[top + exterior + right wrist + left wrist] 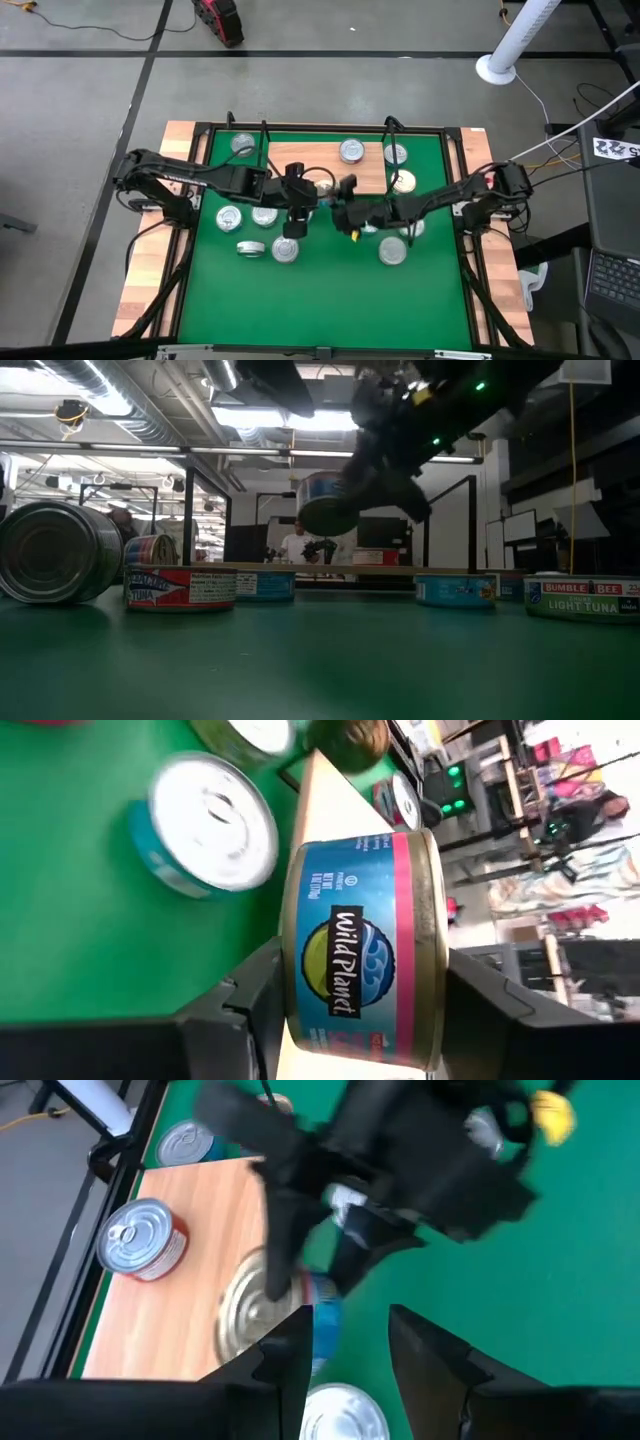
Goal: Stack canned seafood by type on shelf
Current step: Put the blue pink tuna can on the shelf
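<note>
1. My right gripper (360,1010) clamps a Wild Planet can (365,950), raised mid-frame in the low view.
2. My left gripper (350,1345) hangs unclenched, holding nothing.
3. The shelf (372,172) sits upper centre in the high view.

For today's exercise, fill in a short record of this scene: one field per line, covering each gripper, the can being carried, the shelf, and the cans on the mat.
right gripper: shut on the Wild Planet can, near the table's middle
Wild Planet can: blue label with pink band, gold lid, lifted off the mat
left gripper: open, empty, just beside the right gripper
shelf: wooden board at the mat's far side, carrying one can
green mat: loose cans lie on it, a cluster on the left and some on the right
light tuna can: resting flat on the mat
</note>
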You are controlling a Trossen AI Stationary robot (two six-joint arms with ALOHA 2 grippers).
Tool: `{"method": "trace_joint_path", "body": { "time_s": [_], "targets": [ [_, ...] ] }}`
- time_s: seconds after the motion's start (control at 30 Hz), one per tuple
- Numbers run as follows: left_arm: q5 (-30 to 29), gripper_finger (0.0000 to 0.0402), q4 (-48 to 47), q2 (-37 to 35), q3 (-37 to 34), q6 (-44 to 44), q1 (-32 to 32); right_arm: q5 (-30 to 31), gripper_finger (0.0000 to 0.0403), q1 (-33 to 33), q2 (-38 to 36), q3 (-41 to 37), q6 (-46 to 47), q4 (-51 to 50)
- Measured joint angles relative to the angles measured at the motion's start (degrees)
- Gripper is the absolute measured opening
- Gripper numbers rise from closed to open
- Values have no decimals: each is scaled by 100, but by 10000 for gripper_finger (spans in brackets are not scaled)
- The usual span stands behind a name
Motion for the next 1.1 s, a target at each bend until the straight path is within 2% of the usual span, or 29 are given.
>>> {"method": "trace_joint_path", "body": {
  "time_s": [0.17,0.43,0.8,1.1],
  "targets": [
    [-6,127,5,63,-7,33,47,-762,190,-631,0,0,-90,-5],
    [-3,127,8,115,-7,90,113,-1539,190,-1358,5,-2,-90,18],
    [-3,127,46,233,-7,93,148,-1916,191,-1966,350,10,-281,713],
    [-3,127,60,233,-28,92,148,-1780,191,-2227,896,250,-400,1090]
  ]
}}
